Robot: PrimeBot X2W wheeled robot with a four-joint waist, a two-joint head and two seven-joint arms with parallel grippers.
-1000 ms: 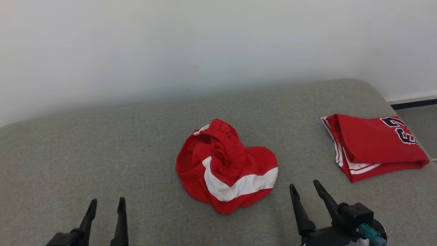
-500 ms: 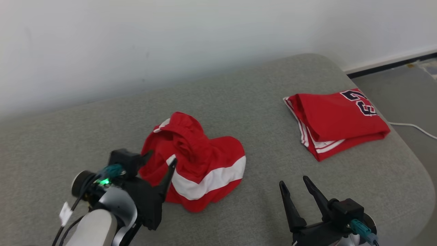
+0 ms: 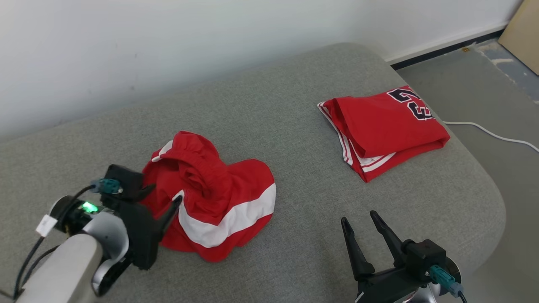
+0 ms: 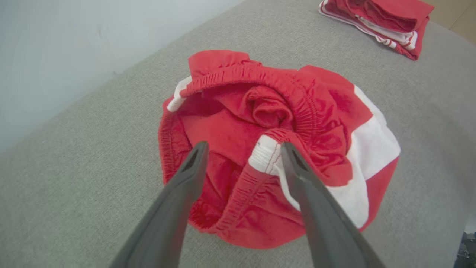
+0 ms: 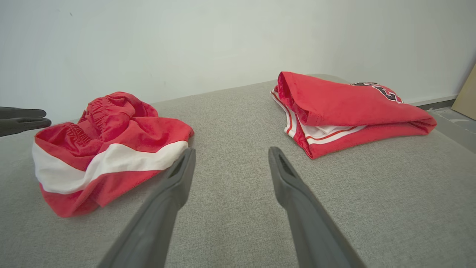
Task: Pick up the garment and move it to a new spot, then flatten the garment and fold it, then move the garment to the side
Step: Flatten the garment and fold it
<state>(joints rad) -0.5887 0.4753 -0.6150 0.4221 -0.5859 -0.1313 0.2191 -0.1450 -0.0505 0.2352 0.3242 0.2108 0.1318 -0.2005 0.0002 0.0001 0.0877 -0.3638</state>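
Left fingers [image 4: 184,186] have reached the crumpled red, white-banded garment [image 3: 219,193], spread open and holding nothing.

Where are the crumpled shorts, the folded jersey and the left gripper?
crumpled shorts [image 3: 240,181], head view, red cloth above the white stripe.
folded jersey [image 3: 379,122], head view, plain red top layer.
left gripper [image 4: 243,145], left wrist view, midway between its fingertips.

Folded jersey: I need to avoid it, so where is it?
In the head view the folded jersey lies on the right end of the grey cushion, well apart from the crumpled shorts at centre-left.
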